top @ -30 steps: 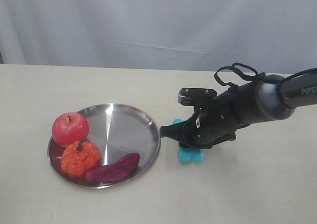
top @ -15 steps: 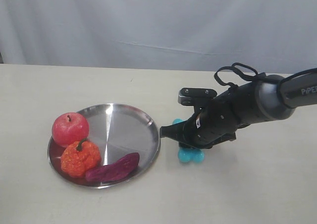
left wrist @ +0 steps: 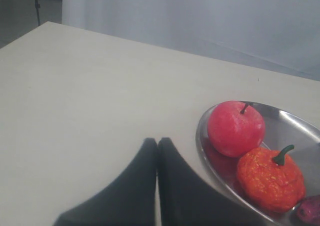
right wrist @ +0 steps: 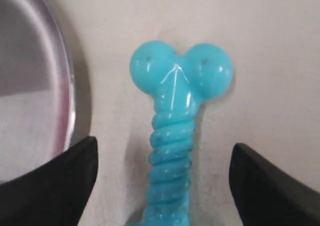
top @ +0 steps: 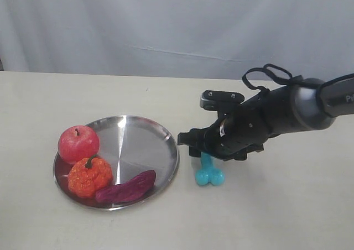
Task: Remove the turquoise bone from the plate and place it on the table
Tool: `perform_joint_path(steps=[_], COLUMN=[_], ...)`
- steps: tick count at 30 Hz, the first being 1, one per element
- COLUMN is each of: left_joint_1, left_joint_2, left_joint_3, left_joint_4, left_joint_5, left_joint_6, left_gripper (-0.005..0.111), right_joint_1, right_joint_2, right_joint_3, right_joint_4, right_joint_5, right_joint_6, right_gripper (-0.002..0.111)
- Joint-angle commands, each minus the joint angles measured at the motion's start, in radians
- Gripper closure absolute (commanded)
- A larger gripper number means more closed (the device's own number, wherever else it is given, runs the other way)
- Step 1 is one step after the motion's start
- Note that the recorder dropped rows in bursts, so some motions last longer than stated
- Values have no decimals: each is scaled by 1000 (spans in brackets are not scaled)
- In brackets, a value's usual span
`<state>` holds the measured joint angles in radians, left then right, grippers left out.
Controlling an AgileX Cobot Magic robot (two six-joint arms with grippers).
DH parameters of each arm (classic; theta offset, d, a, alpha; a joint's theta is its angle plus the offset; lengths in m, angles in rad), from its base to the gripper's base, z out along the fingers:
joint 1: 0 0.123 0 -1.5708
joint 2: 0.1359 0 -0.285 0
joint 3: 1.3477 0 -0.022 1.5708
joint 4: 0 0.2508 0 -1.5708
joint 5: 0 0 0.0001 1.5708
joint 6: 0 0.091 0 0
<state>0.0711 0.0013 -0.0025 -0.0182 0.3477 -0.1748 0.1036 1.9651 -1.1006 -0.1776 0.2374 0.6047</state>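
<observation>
Turquoise bone lay on the table, just beside the plate and outside its rim; one glossy rubber piece with a twisted, ribbed shaft and two rounded knobs at the end that showed. The single round plate, shiny silver metal with a shallow raised rim, held three toys: one smooth red apple, one bumpy orange pumpkin with a green stem, and one long purple sweet potato. The right end effector hung over the bone with its two dark fingers spread wide on either side of the shaft, touching neither side. The left end effector had its two fingers pressed together, well above the table and away from the plate.
</observation>
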Motion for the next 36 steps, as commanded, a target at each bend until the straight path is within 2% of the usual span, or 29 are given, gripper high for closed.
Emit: perform_joint_path(steps=[1, 6, 8, 14, 18, 26, 36], left_joint_1=[-6, -6, -6, -6, -6, -6, -6], left_joint_2=[-1, -1, -1, -1, -1, -1, -1], left_joint_3=[3, 3, 3, 3, 3, 3, 3], left_joint_4=[-3, -3, -3, -3, -3, -3, -3], left_joint_5=[-5, -5, -5, -5, -5, -5, -5], left_joint_6=[-2, -2, -2, -2, -2, -2, -2], left_gripper=[107, 107, 107, 107, 107, 107, 107], right_joint_1=[-6, -6, -6, -6, -6, -6, -6], right_joint_2=[-109, -291, -366, -621, -765, -986, -1129], right_joint_3=[-3, -3, -3, -3, -3, -3, -3], right_joint_4=[-8, -8, -8, -8, -8, -26, -30], right_joint_5=[31, 107, 150, 300, 377, 451, 449], right_joint_6=[2, -39, -80, -158, -162, -213, -211], right_gripper=[39, 42, 52, 90, 109, 109, 109])
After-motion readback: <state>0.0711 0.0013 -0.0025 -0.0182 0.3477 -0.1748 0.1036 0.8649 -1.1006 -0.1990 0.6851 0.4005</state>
